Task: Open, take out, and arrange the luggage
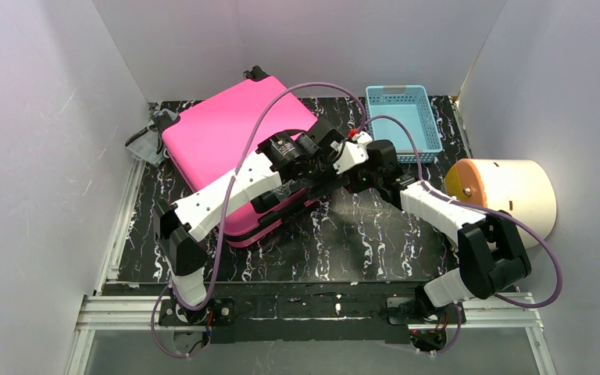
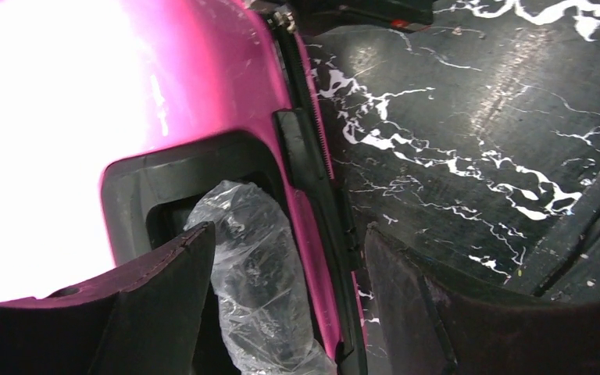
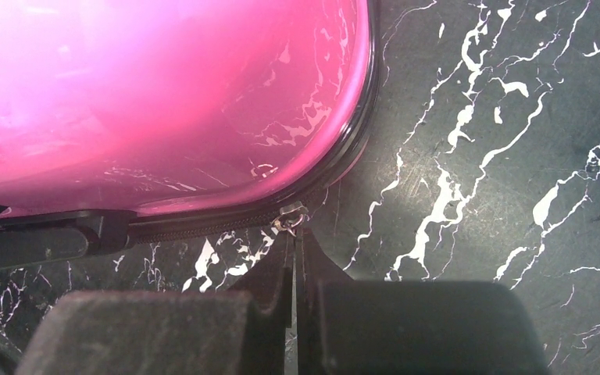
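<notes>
Luggage (image 1: 226,133): hot pink and shut, it lay flat on the far-left part of the counter (image 1: 359,242), skewed to the counter's edges, a black wheel at the far corner.
Left hand (image 2: 289,234): released, and we saw its fingers (image 2: 156,289) spread wide on either side of the case's near-right edge.
Handle (image 2: 250,258): wrapped in clear plastic, it sat in its dark recess beside that edge, right against the left finger.
Zipper track (image 2: 312,125): we watched it run black along the pink edge, away from the left hand.
Right hand (image 3: 293,242): clenched, fingers pressed together at the rounded right-hand corner of the case.
Zipper pull (image 3: 291,217): small and metal, it sat right at those closed tips, and as far as we could tell it was pinched between them.
Blue basket (image 1: 406,117): it stood at the far-right corner of the counter, well apart from the case.
Cream cylinder (image 1: 516,191): it lay on its side off the counter's right edge, beside the right arm.
</notes>
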